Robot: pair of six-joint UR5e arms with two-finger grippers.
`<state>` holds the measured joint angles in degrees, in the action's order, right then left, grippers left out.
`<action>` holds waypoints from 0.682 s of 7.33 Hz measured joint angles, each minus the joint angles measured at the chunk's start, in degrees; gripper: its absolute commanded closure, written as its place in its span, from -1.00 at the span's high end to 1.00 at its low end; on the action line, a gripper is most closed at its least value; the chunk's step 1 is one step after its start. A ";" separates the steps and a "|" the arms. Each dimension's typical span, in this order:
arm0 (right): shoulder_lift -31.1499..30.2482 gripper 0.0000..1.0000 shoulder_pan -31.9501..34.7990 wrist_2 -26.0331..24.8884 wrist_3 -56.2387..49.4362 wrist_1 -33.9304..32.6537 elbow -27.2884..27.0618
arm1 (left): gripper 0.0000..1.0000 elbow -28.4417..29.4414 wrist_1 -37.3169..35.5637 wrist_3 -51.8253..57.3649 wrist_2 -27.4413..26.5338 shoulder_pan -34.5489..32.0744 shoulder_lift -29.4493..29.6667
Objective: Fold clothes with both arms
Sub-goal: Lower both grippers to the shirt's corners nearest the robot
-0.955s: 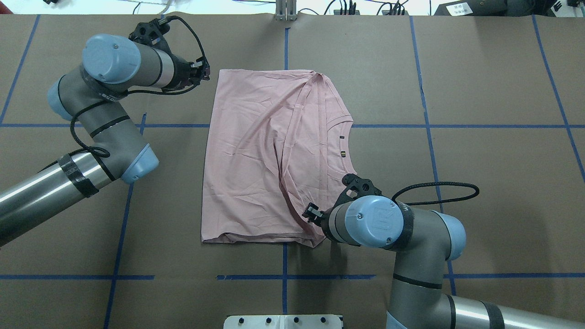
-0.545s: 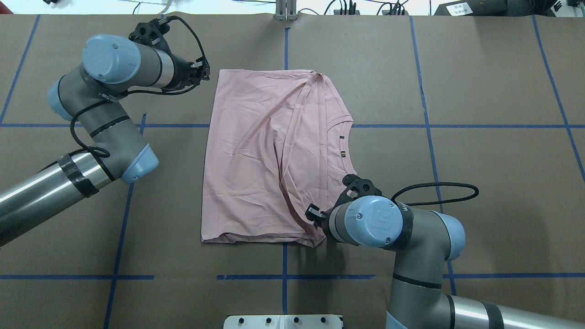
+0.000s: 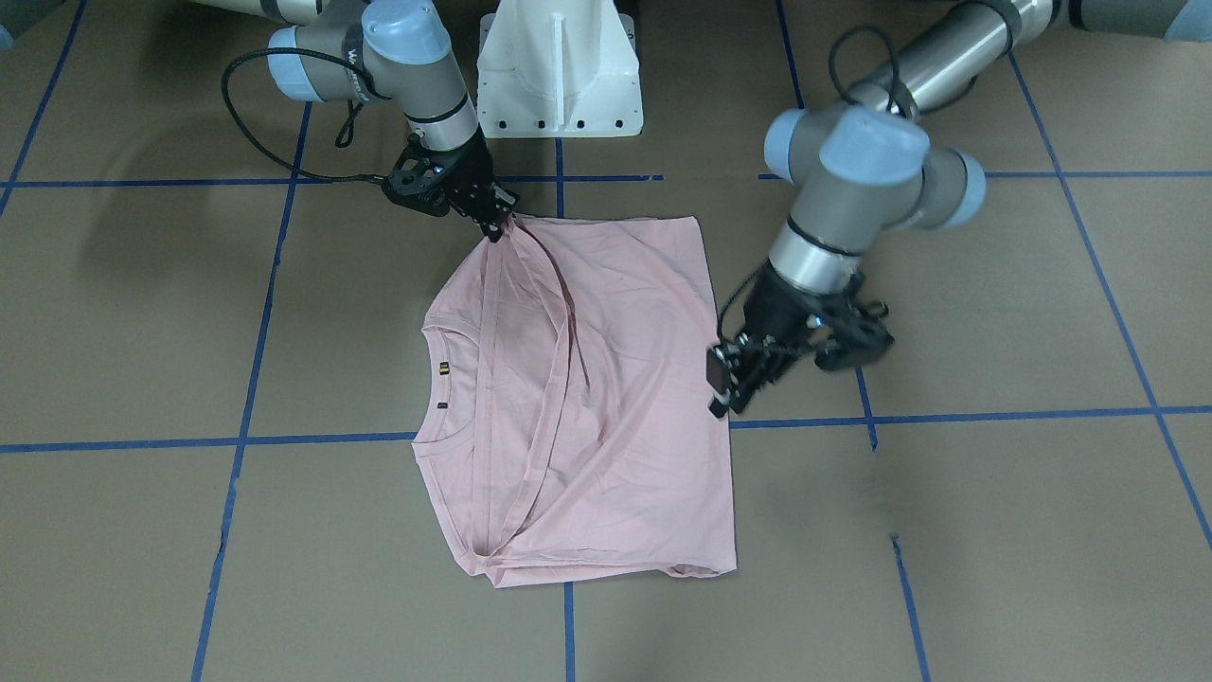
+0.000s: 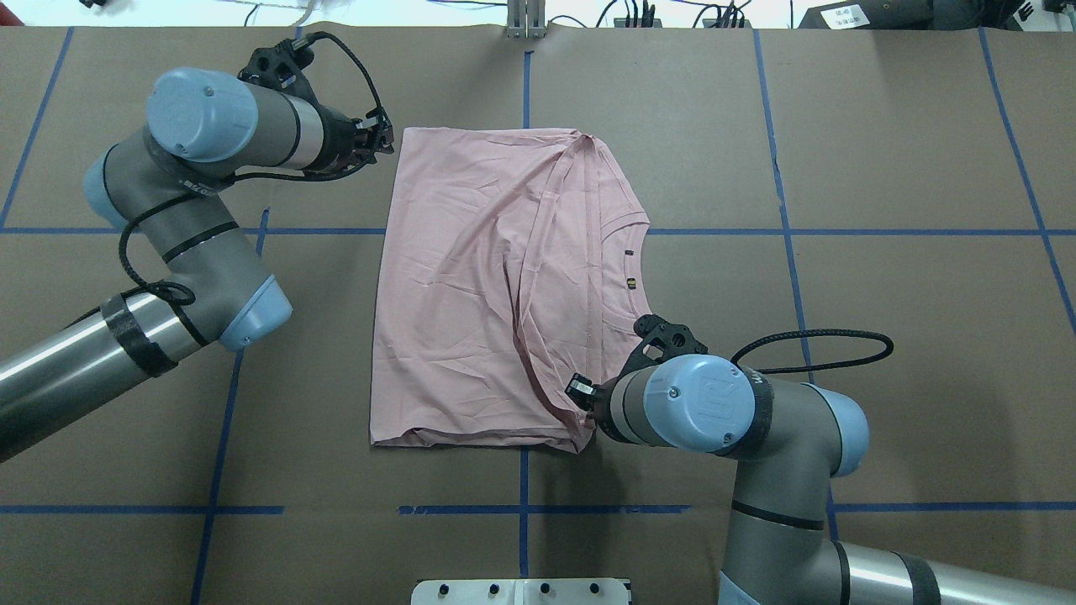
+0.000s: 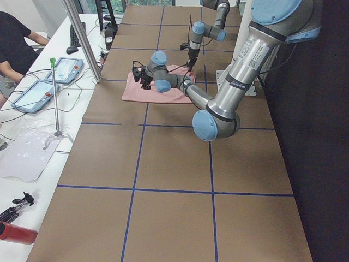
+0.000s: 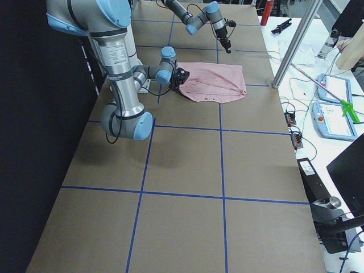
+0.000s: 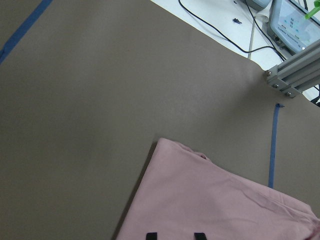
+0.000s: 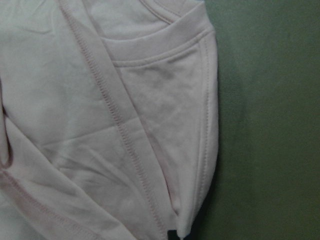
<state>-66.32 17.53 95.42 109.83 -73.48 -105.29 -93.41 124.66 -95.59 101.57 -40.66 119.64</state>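
Note:
The pale pink T-shirt (image 4: 471, 294) lies flat on the brown table, sleeves folded in, collar (image 4: 632, 260) toward the right; its print is hidden. It also shows in the front view (image 3: 615, 379). My left gripper (image 4: 388, 139) is open beside the shirt's far left corner; in the left wrist view its two fingertips (image 7: 151, 235) stand apart over the shirt's edge (image 7: 215, 205). In the front view it (image 3: 721, 379) hangs at the shirt's side edge. My right gripper (image 4: 578, 393) is shut on the shirt's near right corner (image 8: 185, 220), where folds run to it (image 3: 497, 227).
The white pedestal base (image 3: 559, 76) stands at the near edge. Blue tape lines (image 4: 521, 509) grid the table. An aluminium post (image 4: 525, 21) and cables sit at the far edge. Control tablets (image 5: 65, 68) lie on the side bench.
My left gripper has moved a little right, closer to the shirt's far left corner. My right gripper has shut, still at the near right corner.

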 measured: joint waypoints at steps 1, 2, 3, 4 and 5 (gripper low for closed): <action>-0.75 -1.00 0.04 0.00 0.02 0.00 -1.28 | -0.08 -7.86 -4.38 -4.12 -1.41 3.63 -3.45; -1.48 -1.00 0.07 -0.03 0.05 0.00 -2.24 | 0.02 -12.68 -6.90 -7.77 -4.70 7.66 -7.21; -1.80 -1.00 0.10 -0.11 0.09 0.00 -2.71 | 0.06 -14.90 -7.79 -10.83 -7.68 11.46 -10.79; -1.91 -1.00 0.12 -0.25 0.10 0.00 -2.94 | 0.07 -15.81 -8.19 -14.19 -9.23 14.65 -12.94; -1.92 -1.00 0.13 -0.32 0.11 0.00 -3.03 | 0.08 -16.10 -8.44 -17.76 -9.98 17.67 -13.80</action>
<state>-68.24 17.66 95.10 109.95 -73.48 -108.32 -109.51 116.22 -113.35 91.59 -22.99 105.84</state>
